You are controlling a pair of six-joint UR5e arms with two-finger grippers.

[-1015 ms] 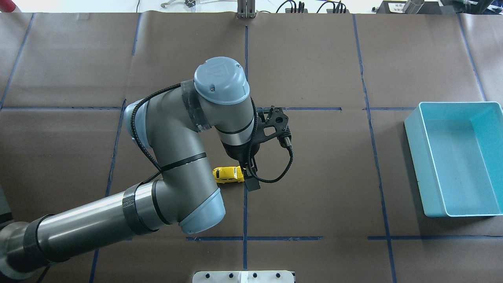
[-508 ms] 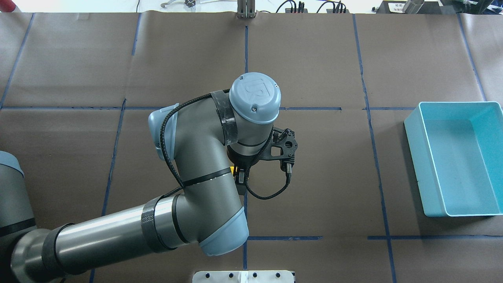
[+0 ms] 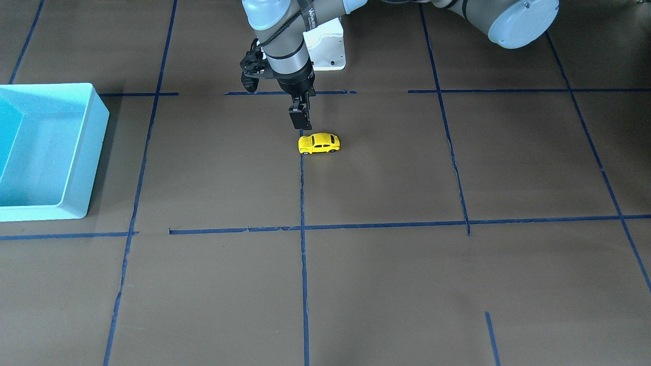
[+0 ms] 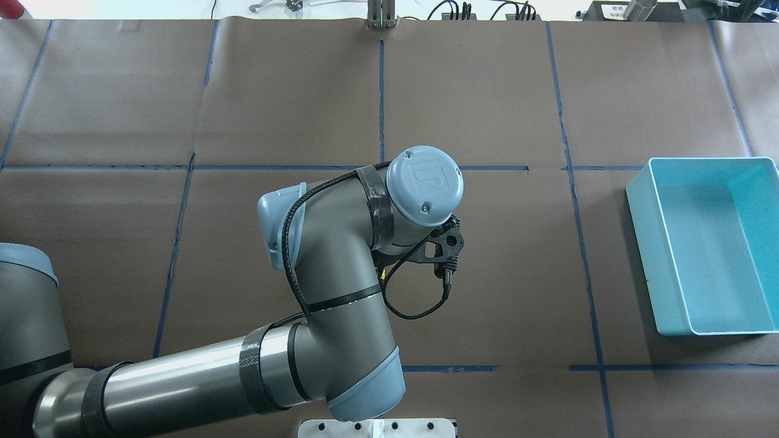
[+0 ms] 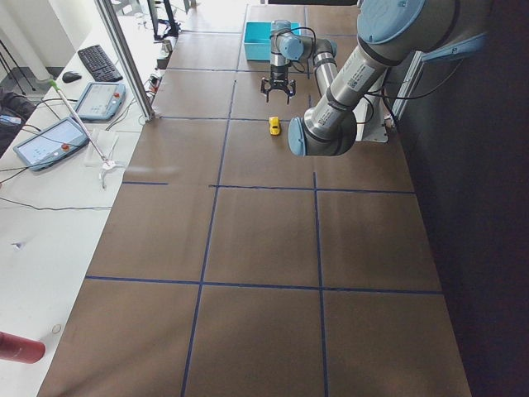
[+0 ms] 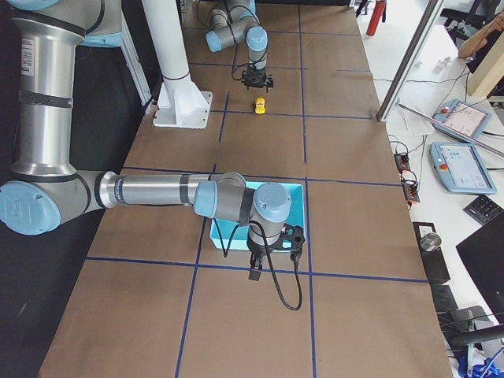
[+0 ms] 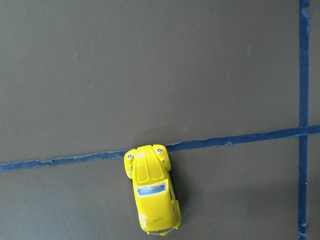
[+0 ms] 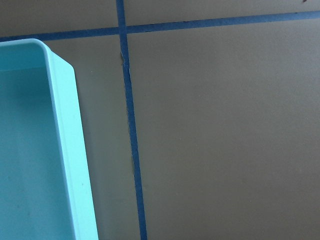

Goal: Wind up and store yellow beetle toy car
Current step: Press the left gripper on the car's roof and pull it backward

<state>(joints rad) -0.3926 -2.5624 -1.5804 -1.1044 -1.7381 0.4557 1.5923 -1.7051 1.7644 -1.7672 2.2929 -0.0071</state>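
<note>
The toy car (image 3: 319, 143) is seen mid-table, ungripped, unstored; left gripper (image 3: 300, 118) jaws seem open; right gripper (image 6: 255, 268) unclear.

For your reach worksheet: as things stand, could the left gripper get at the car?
Probably yes. The left gripper hangs some way above the table beside the car, which sits alone on open table with nothing between them or around it.

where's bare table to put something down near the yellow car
Free: the brown table on the operators' side of the yellow beetle toy car, and the stretch between it and the turquoise bin. Crowded: just behind the car, where the left gripper hangs.
</note>
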